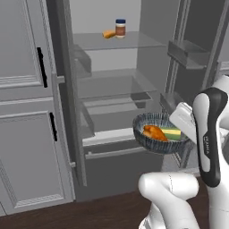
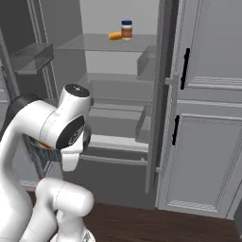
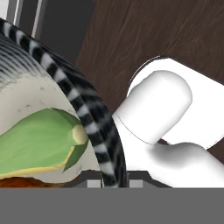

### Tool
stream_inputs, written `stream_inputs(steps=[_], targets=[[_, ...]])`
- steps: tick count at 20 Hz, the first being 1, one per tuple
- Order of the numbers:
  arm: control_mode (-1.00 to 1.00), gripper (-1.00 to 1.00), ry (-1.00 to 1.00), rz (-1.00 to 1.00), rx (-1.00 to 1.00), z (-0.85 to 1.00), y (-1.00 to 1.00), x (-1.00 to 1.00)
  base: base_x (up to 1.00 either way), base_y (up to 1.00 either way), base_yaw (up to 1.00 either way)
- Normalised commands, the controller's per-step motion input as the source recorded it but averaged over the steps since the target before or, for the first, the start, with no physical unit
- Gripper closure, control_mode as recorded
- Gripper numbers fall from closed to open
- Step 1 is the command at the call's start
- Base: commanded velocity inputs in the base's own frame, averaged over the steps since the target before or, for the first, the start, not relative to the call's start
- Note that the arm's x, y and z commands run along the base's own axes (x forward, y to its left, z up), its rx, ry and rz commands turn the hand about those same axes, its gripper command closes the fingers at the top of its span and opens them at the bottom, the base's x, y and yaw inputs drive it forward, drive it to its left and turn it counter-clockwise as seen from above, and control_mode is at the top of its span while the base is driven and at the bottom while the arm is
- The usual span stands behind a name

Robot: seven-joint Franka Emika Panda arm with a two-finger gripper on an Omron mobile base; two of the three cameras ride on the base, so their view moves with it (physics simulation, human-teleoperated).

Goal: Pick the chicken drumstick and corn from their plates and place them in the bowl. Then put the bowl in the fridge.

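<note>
Ribbed blue-grey bowl [image 1: 157,134], clamped at its rim by the end effector [image 1: 187,129], carries drumstick [image 1: 154,132] and corn [image 1: 173,133].

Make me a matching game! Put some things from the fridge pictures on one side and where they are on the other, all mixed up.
Things:
1. corn
2. jar
3. bowl
4. fridge

Places or states:
A. standing open
B. lying in the bowl beside the drumstick
C. held up in front of the fridge by the hand
D. on the top shelf

Pairs: 1-B, 2-D, 3-C, 4-A
</note>
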Motion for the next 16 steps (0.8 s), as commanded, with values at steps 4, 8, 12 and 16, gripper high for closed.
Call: stream_inputs(steps=[4, 8, 12, 16], targets=[[1.00, 1.00, 0.00, 0.00, 0.00, 0.00, 0.00, 0.00, 0.98, -0.08, 0.00], [1.00, 1.00, 0.00, 0.00, 0.00, 0.00, 0.00, 0.00, 1.00, 0.00, 0.00], [1.00, 1.00, 0.00, 0.00, 0.00, 0.00, 0.00, 0.00, 1.00, 0.00, 0.00], [1.00, 1.00, 0.00, 0.00, 0.00, 0.00, 0.00, 0.00, 0.99, -0.01, 0.00]])
